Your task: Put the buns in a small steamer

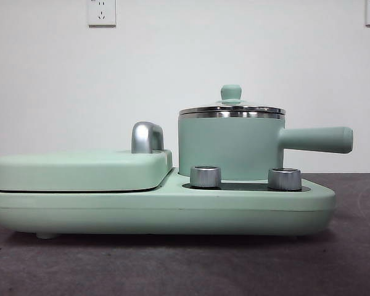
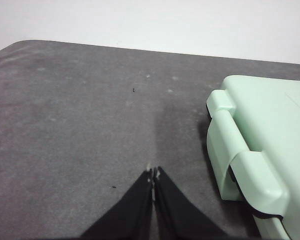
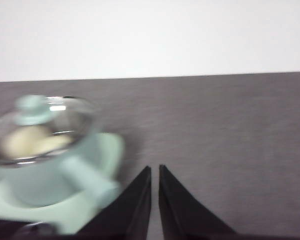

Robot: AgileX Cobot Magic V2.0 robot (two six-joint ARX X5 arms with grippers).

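The small steamer [image 1: 230,145] is a mint-green pot with a glass lid and green knob, standing on the right half of the mint-green cooker base [image 1: 160,206]. Its long handle points right. In the blurred right wrist view the steamer [image 3: 42,150] has its lid on, and cream-white buns [image 3: 27,140] show through the glass. My right gripper [image 3: 155,172] is shut and empty, beside the steamer's handle, above the table. My left gripper [image 2: 153,175] is shut and empty over bare table, beside the griddle [image 2: 265,145]. Neither gripper shows in the front view.
The flat mint-green griddle [image 1: 80,169] with a chrome handle [image 1: 147,137] lies shut on the left half of the base. Two chrome knobs [image 1: 205,176] sit in front of the steamer. The dark grey table [image 2: 80,125] ends at a white wall.
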